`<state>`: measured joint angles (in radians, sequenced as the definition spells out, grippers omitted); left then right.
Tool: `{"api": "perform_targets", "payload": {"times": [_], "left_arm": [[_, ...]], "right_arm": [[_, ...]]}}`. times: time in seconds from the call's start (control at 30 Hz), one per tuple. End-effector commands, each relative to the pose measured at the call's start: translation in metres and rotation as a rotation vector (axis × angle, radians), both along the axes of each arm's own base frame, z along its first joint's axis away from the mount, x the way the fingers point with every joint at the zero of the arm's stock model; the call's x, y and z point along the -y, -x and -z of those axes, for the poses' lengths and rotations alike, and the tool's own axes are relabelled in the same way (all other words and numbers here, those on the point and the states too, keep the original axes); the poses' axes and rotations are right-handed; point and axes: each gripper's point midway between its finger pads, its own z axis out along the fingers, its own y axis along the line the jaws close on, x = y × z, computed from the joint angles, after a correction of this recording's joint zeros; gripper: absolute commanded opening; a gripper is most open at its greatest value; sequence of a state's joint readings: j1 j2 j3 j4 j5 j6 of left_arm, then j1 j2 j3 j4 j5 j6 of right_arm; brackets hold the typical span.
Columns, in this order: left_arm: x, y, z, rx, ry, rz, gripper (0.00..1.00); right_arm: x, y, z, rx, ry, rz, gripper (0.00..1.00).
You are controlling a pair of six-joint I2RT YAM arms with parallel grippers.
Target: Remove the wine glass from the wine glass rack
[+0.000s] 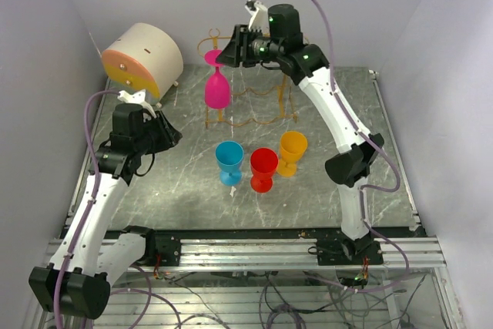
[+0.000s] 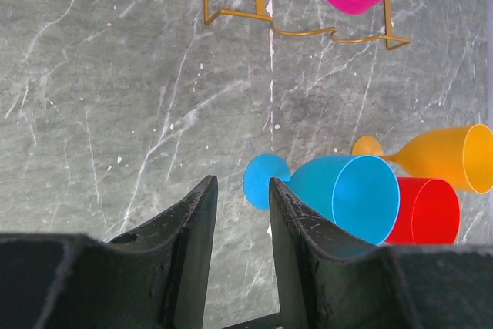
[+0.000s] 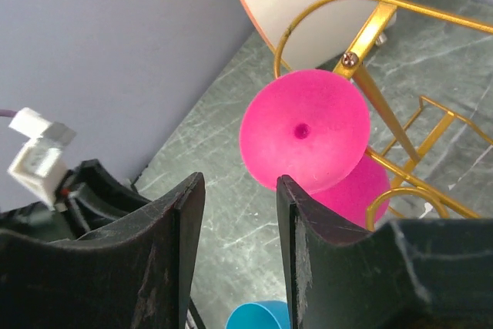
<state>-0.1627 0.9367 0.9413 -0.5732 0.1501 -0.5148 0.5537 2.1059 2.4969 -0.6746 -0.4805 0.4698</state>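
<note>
pink wine glass (image 1: 217,86) hangs upside down on the wine glass rack (image 3: 384,113), upper centre of the top view. right gripper (image 3: 240,182) just beside its foot, narrowly parted, gripping nothing. left gripper (image 2: 241,184) narrow too, empty.

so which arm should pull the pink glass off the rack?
Right. Right gripper is open at the rack top, beside the pink glass; left gripper is well above the table, left of the blue glass.
</note>
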Motion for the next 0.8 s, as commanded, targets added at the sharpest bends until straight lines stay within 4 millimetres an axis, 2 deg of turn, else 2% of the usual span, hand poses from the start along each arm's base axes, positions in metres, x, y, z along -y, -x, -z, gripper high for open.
{"api": "perform_targets", "payload": {"times": [0.0,0.13,0.37,0.47,0.57,0.77], "left_arm": [[-0.002,0.004,-0.013,0.033,0.007,-0.014,0.44],[-0.005,0.005,-0.018,0.056,0.01,-0.031,0.44],[0.001,0.006,-0.01,0.024,0.032,-0.014,0.44],[0.003,0.008,-0.005,0.011,0.039,-0.005,0.43],[0.002,0.009,-0.005,0.011,0.038,-0.008,0.43],[0.001,0.014,-0.004,0.01,0.039,-0.011,0.43]], "right_arm": [[0.0,-0.006,-0.008,0.079,0.016,0.054,0.42],[-0.001,-0.005,-0.006,0.126,0.062,0.092,0.43],[0.005,-0.005,-0.007,0.144,0.09,0.141,0.43],[0.007,-0.011,-0.005,0.146,0.091,0.17,0.43],[0.01,-0.013,-0.015,0.164,0.078,0.19,0.43],[0.011,-0.025,-0.013,0.158,0.065,0.229,0.43]]}}
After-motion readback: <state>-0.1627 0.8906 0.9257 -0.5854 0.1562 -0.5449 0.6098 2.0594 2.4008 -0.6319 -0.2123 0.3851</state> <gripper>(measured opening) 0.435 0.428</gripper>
